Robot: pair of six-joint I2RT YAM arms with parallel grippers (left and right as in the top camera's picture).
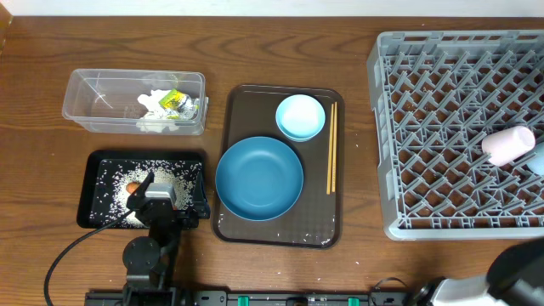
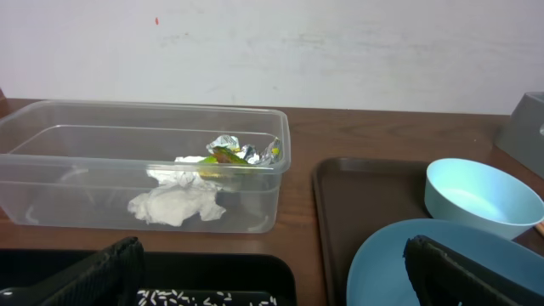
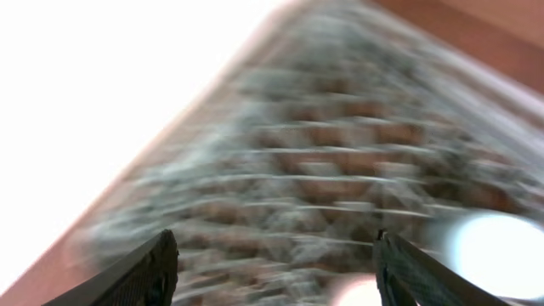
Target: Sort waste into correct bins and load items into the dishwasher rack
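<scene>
My left gripper (image 1: 160, 194) hangs open over the black tray (image 1: 93, 204), which holds scattered rice (image 1: 170, 174) and an orange carrot (image 1: 133, 186). In the left wrist view its fingers (image 2: 110, 272) stand wide apart with nothing between them, above the rice (image 2: 204, 297). The clear tub (image 1: 93, 102) holds crumpled tissue (image 2: 174, 204) and a yellow-green wrapper (image 2: 228, 154). The dark-blue dish (image 1: 259, 178), light-blue bowl (image 1: 300, 117) and chopsticks (image 1: 331, 147) lie on the brown serving tray (image 1: 246, 102). The grey rack (image 1: 442, 110) holds a pale cup (image 1: 508, 144) on its side. My right gripper (image 3: 276, 272) is open over the blurred rack (image 3: 340, 170).
A light-blue cup (image 1: 537, 158) shows at the rack's right edge. The right arm (image 1: 518, 272) sits at the bottom right corner, below the rack. The left arm's base and cable (image 1: 64, 255) occupy the table's front edge. Bare wood separates the serving tray and the rack.
</scene>
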